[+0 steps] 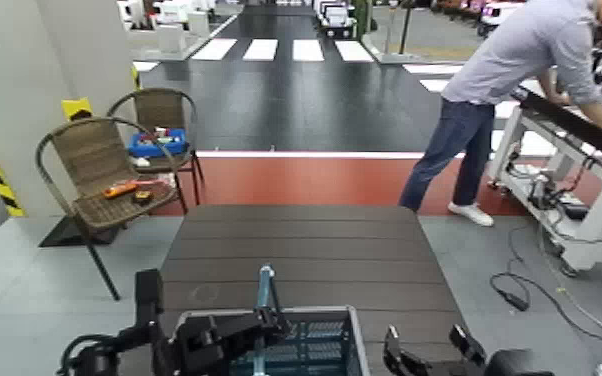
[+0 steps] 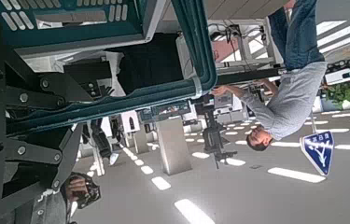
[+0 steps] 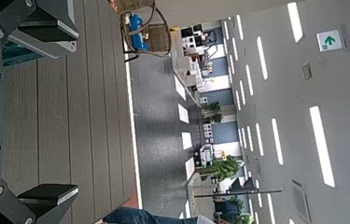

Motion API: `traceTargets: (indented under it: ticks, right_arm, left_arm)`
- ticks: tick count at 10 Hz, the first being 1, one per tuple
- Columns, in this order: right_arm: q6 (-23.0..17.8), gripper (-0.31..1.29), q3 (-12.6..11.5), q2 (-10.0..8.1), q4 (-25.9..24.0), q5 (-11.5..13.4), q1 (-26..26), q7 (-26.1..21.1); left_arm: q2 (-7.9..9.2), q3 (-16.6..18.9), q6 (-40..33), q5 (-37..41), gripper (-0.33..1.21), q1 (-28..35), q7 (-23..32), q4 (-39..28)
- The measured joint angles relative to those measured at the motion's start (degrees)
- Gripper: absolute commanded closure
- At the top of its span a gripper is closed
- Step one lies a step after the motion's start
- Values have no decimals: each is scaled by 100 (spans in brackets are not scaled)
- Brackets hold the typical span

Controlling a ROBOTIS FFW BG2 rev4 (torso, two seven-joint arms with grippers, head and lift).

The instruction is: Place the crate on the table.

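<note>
Teal handle (image 1: 263, 290) clenched in the left gripper (image 1: 271, 323), best held mid-span, the probably light, semi-stiff, swing-prone crate (image 1: 356, 335) is just below it, contact with the table (image 1: 305, 240) unconfirmed, the released right gripper (image 1: 428, 352) alongside, while beyond, only the left wrist view shows a triangular sign (image 2: 318, 152).

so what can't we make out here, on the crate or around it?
- Teal-blue lattice crate with grey rim, near end: cut off by the head view's bottom edge.
- Crate's underside, and whether it touches the dark brown slatted table: hidden by its own walls, head view.
- Handle inside the black left gripper: covered by it, head view.
- Items in the small blue box: too small, head view.
</note>
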Motion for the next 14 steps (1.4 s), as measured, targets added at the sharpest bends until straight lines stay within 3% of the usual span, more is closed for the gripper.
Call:
traceTargets:
  ticks: [3, 7, 10, 14]
  right_arm:
    - [252, 15, -115, -7, -266, 139, 142, -1]
    - [288, 15, -130, 11, -309, 161, 164, -3]
    - [284, 15, -117, 11, -296, 162, 147, -1]
    - [235, 15, -78, -2, -239, 128, 106, -1]
  left_arm:
    - [1, -43, -16, 0, 116, -7, -35, 10]
    - [-4, -302, -135, -14, 116, -86, -231, 156]
    - [66, -674, -231, -301, 116, -479, -768, 479]
    - [171, -1284, -575, -1462, 116, -1403, -1843, 1287]
